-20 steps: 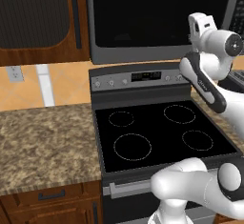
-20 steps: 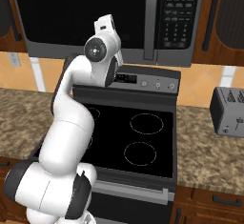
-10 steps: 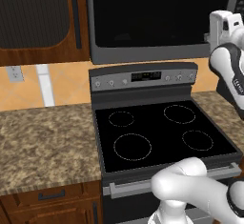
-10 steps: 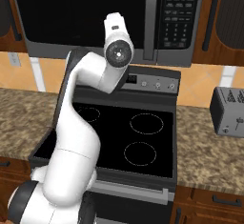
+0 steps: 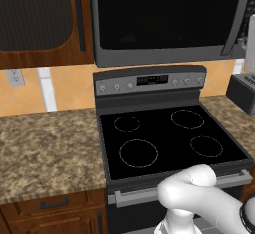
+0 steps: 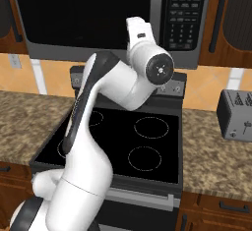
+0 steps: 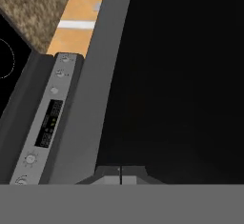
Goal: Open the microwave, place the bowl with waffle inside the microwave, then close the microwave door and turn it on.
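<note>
The microwave [image 5: 164,19] hangs over the stove, its door [image 6: 93,14] closed and the button panel [image 6: 184,18] on its right side. A slim grey handle [image 5: 238,24] runs down the door's right edge. My arm reaches up in front of the microwave, with its wrist [image 6: 157,68] just below the panel. In the hand view, which is rolled sideways, the dark door glass [image 7: 181,75] and its grey frame [image 7: 95,99] are close ahead. My gripper [image 7: 120,173] is shut with nothing in it. The bowl is out of view.
A black glass-topped stove [image 5: 169,138] with a grey control strip [image 7: 47,118] stands below the microwave. Granite counters [image 5: 50,153] lie on both sides. A grey toaster [image 6: 237,114] sits on the right counter. Dark wood cabinets [image 5: 40,19] flank the microwave.
My arm has swung to the right across the microwave front. The hand has slid out past the right edge of the left base view. The kitchen itself has not shifted.
</note>
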